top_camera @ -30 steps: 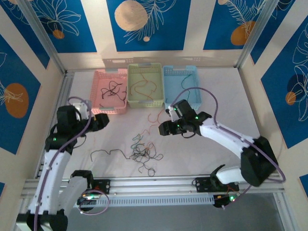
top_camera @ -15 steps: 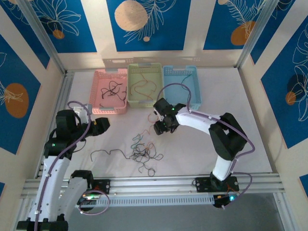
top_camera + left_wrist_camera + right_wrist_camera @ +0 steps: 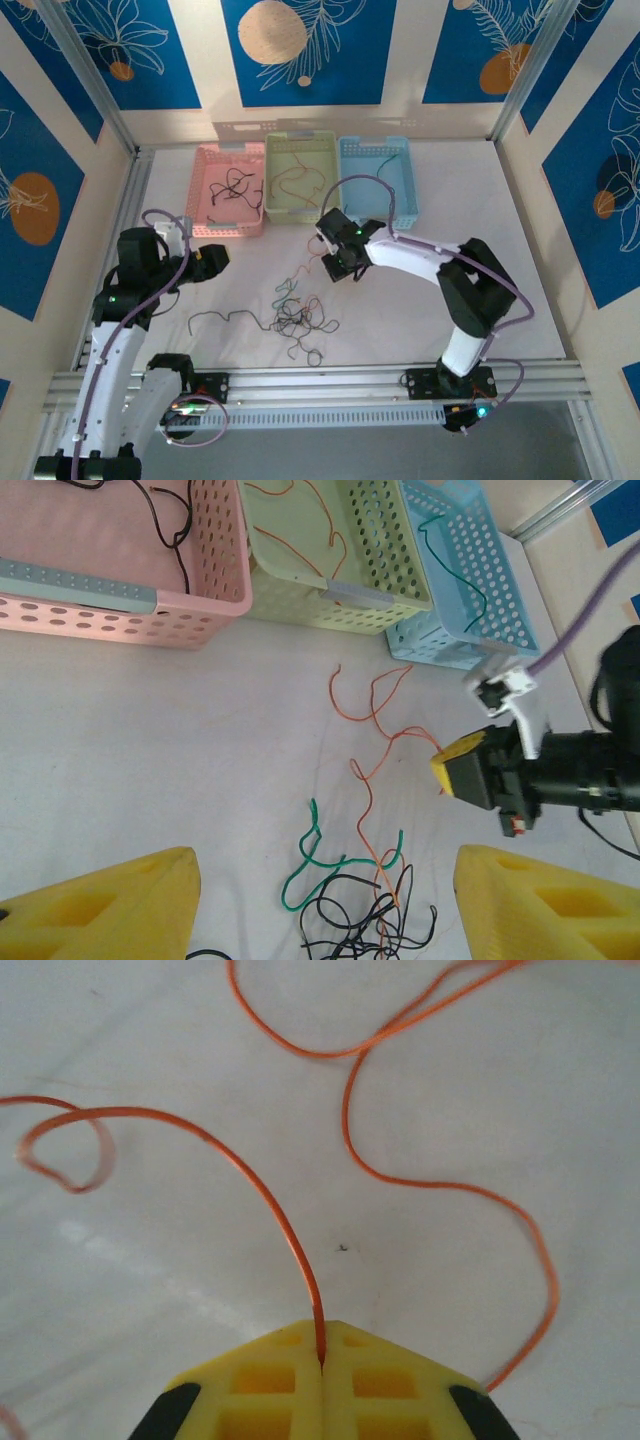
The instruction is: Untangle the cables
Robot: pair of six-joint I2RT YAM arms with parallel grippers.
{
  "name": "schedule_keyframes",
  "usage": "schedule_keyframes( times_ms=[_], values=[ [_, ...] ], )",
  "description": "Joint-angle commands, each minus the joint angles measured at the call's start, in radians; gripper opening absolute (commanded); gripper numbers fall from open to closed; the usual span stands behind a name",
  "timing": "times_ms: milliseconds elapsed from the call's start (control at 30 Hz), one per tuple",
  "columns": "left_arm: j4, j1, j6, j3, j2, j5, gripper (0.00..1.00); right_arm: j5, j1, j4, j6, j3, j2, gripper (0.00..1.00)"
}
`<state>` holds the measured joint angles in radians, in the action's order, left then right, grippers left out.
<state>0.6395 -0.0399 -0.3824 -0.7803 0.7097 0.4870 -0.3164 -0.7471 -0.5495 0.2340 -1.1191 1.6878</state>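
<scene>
Currently my right claw (image 3: 320, 1362) is clamped shut on the orange wire (image 3: 262, 1185); the wire trails from it toward the tangle (image 3: 300, 318), on the side nearer my left claw (image 3: 320, 905), which is open.

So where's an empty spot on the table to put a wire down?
Biggest bare table patch: right side, between the blue basket and the wall. A smaller one: in front of the pink basket, between the left pincer and the tangle. Crowded: around the tangle and the right pincer pinching an orange cable.
</scene>
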Motion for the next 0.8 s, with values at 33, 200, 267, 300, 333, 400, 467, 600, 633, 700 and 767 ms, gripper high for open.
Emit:
schedule_keyframes(
  times_ms=[33, 200, 267, 300, 333, 400, 467, 600, 633, 700, 767],
  values=[
    [-0.004, -0.006, 0.014, 0.007, -0.012, 0.015, 0.68, 0.095, -0.006, 0.094, 0.0, 0.054, -0.191, 0.0],
    [-0.006, -0.006, 0.013, 0.007, -0.013, 0.015, 0.68, 0.172, -0.006, 0.173, 0.024, 0.136, -0.397, 0.0],
    [-0.009, -0.005, 0.013, 0.007, -0.015, 0.024, 0.68, 0.178, -0.003, 0.178, 0.036, 0.149, -0.451, 0.0],
    [-0.011, -0.006, 0.013, 0.009, -0.014, 0.03, 0.68, 0.192, 0.002, 0.18, 0.042, 0.155, -0.477, 0.0],
    [-0.016, -0.006, 0.013, 0.009, -0.015, 0.041, 0.68, 0.213, 0.008, 0.181, 0.052, 0.157, -0.502, 0.0],
    [-0.032, -0.006, 0.009, 0.014, -0.01, 0.09, 0.68, 0.26, 0.024, 0.181, 0.076, 0.157, -0.539, 0.0],
    [-0.078, -0.016, -0.014, 0.019, 0.017, 0.193, 0.67, 0.346, 0.048, 0.204, 0.104, 0.168, -0.575, 0.0],
    [-0.15, -0.074, -0.11, 0.027, 0.056, 0.17, 0.65, 0.44, 0.084, 0.266, 0.175, 0.206, -0.636, 0.0],
    [-0.147, -0.091, -0.107, 0.024, 0.057, 0.159, 0.65, 0.431, 0.088, 0.261, 0.184, 0.209, -0.646, 0.0],
    [-0.118, -0.131, -0.08, 0.017, 0.061, 0.12, 0.65, 0.384, 0.098, 0.234, 0.198, 0.211, -0.663, 0.0],
    [-0.075, -0.181, -0.052, 0.015, 0.074, 0.064, 0.65, 0.352, 0.123, 0.202, 0.214, 0.215, -0.676, 0.0]
  ],
)
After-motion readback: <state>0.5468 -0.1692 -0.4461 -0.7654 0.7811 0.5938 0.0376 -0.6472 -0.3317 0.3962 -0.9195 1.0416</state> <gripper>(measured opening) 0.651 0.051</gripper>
